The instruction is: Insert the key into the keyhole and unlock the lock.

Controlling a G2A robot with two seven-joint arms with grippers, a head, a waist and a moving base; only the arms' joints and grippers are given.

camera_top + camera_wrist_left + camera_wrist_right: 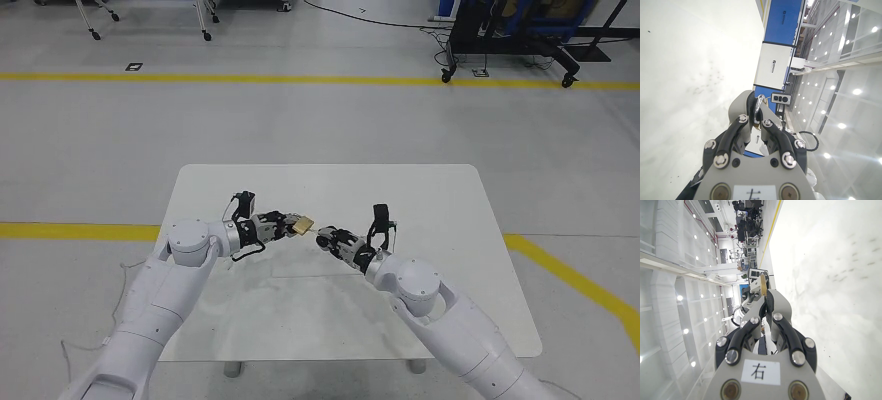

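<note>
Above the middle of the white table (430, 200) the two grippers meet tip to tip. My left gripper (288, 222) is shut on a brass padlock (303, 225). In the left wrist view its fingers (743, 106) clamp the lock's silver shackle (758, 107), and the brass body is hidden behind them. My right gripper (325, 238) is shut on the key, which is almost wholly hidden between its pads. In the right wrist view a thin bit of the key (765, 297) runs from the right gripper (766, 303) to the end of the padlock (763, 285), seen edge on.
Both arms hang over the near half of the table. The tabletop (829, 275) has faint dark smudges. On the floor beyond the far edge runs a yellow line (300, 78), with a dark wheeled frame (510, 45) at the back right.
</note>
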